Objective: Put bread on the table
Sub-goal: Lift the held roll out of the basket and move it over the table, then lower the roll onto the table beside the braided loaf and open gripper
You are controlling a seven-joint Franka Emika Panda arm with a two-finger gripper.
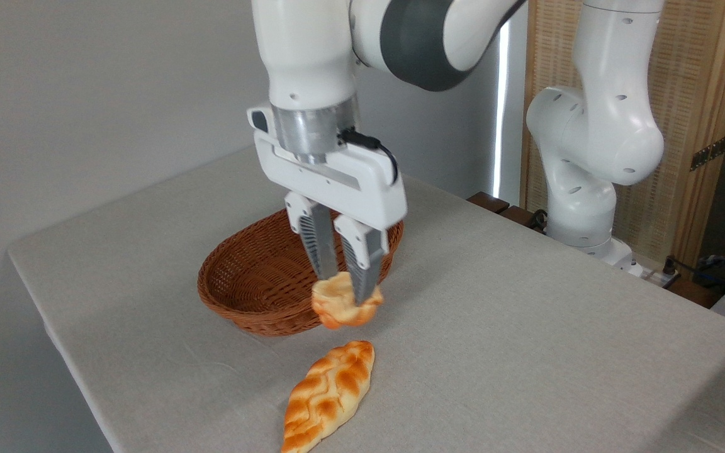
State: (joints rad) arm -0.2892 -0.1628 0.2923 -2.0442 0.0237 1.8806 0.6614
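At frame centre, the hand (345, 283) pinches the bread (345, 306) between its fingers, holding it above the counter (526, 327), at the wicker basket's (255, 277) front rim, behind the braided loaf (330, 395).

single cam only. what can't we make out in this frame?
- Loaf: near tip cut off by the bottom edge.
- Basket: right part of its inside hidden behind the hand and its fingers.
- Bun: top hidden between the fingers; its clearance above the table can't be judged from this angle.
- Arm: upper links cut off by the top edge.
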